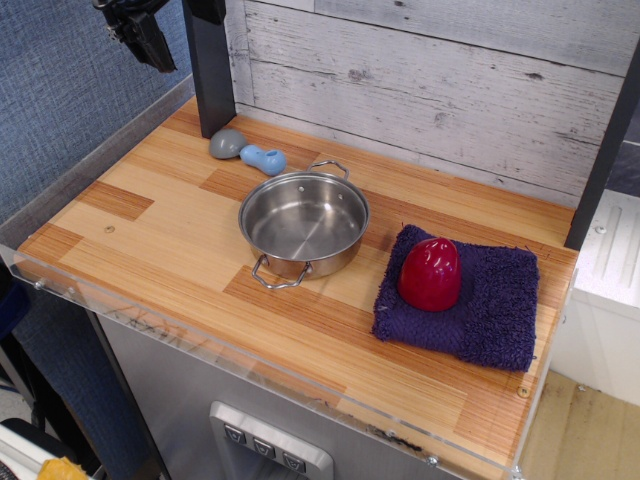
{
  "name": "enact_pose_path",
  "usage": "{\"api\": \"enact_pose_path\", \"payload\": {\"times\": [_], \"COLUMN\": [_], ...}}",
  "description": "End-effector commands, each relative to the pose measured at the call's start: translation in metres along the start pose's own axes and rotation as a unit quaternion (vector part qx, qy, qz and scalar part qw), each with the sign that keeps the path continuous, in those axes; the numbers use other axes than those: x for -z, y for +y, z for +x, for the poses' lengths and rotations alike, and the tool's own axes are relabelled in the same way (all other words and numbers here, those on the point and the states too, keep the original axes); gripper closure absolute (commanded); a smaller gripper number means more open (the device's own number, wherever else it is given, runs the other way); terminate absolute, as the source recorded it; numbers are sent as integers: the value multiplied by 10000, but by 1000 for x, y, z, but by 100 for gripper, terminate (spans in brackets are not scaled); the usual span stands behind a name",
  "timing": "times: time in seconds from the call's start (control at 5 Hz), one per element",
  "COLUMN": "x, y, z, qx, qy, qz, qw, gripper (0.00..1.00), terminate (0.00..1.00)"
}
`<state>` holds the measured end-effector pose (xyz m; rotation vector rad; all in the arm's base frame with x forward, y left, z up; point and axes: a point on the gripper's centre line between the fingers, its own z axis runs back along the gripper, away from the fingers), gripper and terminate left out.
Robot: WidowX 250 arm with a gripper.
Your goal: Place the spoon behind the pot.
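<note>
Behind pot (304,222), stubby spoon (247,151) (grey-blue)

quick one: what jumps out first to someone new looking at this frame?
Probably the red dome-shaped object, sitting on the purple towel at the right of the wooden counter. Next, the shiny pot mid-counter, empty, with the spoon lying behind and left of it. The tool hangs at upper left, touching nothing.

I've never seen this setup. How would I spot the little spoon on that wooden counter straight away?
Start at the shallow shiny steel pot with two wire loop handles in the middle of the wooden countertop. Look past it toward the far left corner, near the foot of the black post. There lies the small stubby spoon, apart from the pot, and the only thing with a grey rounded bowl and a thick light-blue handle.
</note>
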<state>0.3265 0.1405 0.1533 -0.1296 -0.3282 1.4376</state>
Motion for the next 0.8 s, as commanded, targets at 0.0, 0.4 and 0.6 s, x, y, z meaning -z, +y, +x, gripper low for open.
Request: {"api": "enact_pose_path", "payload": {"times": [0.0,0.4,0.6], "x": [-18,-18,-18], "y": [5,5,5], "z": [0,0,0], "qx": [-14,-14,-14], "qy": [-144,-144,-144], "qz": [-208,-208,-208], "qw": [9997,9997,9997], "gripper": [0,0,0], "terminate": [0,0,100]}}
